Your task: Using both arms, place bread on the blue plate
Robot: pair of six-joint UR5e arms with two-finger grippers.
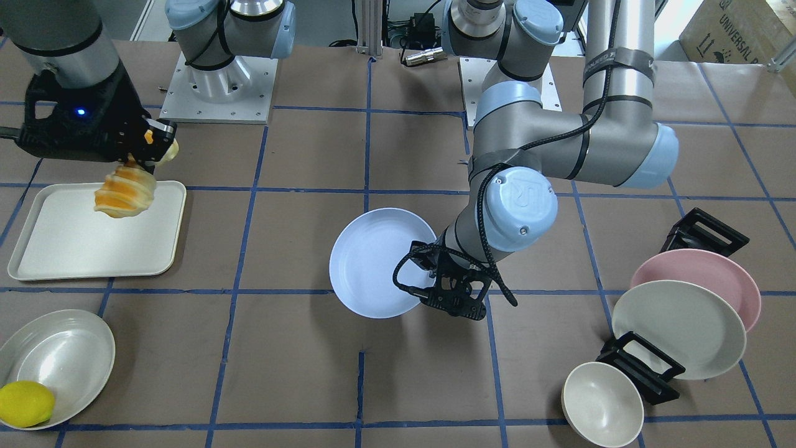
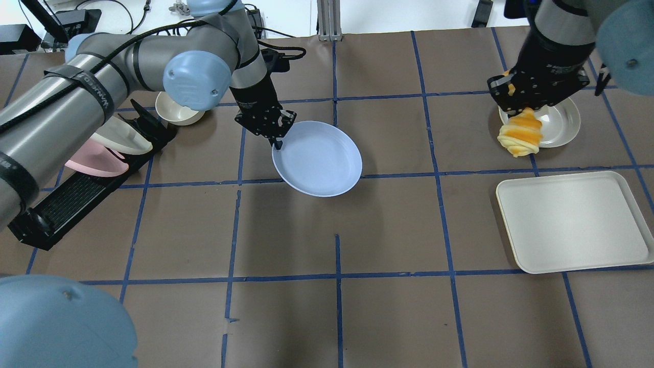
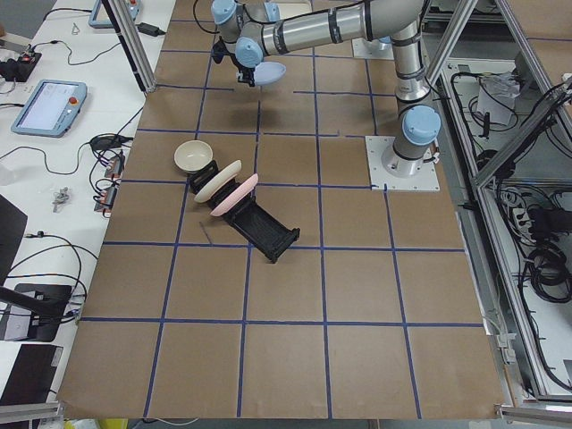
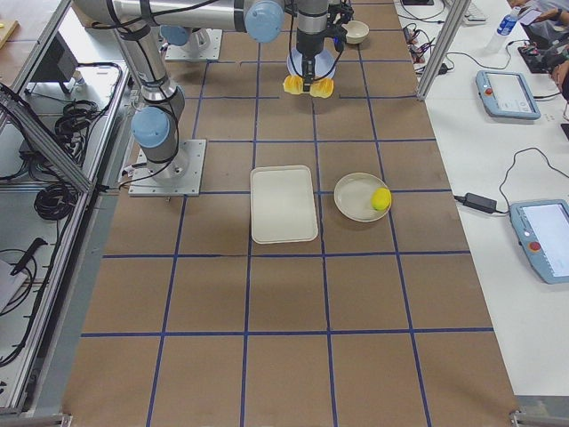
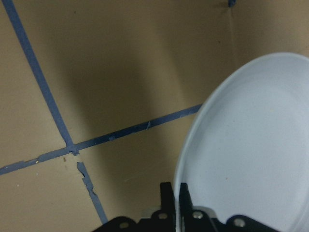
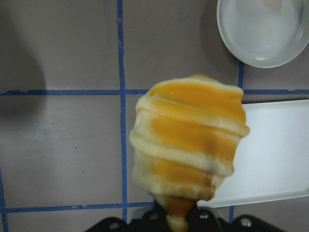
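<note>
My left gripper [image 1: 429, 294] is shut on the rim of the blue plate [image 1: 373, 261] and holds it a little above the table's middle. The overhead view shows this gripper [image 2: 278, 143] at the plate's [image 2: 319, 158] left edge, and the left wrist view shows the rim [image 5: 183, 159] pinched between the fingers. My right gripper [image 1: 140, 159] is shut on one end of the bread [image 1: 124, 194], which hangs down in the air over the cream tray's edge. The bread also shows in the overhead view [image 2: 521, 135] and fills the right wrist view [image 6: 188, 145].
A cream tray [image 1: 81, 249] lies under the bread. A cream bowl [image 1: 62, 354] with a yellow lemon [image 1: 25, 403] sits near it. A black rack holds a pink plate [image 1: 715, 277] and a cream plate [image 1: 678, 326], with a small bowl [image 1: 602, 404] beside it.
</note>
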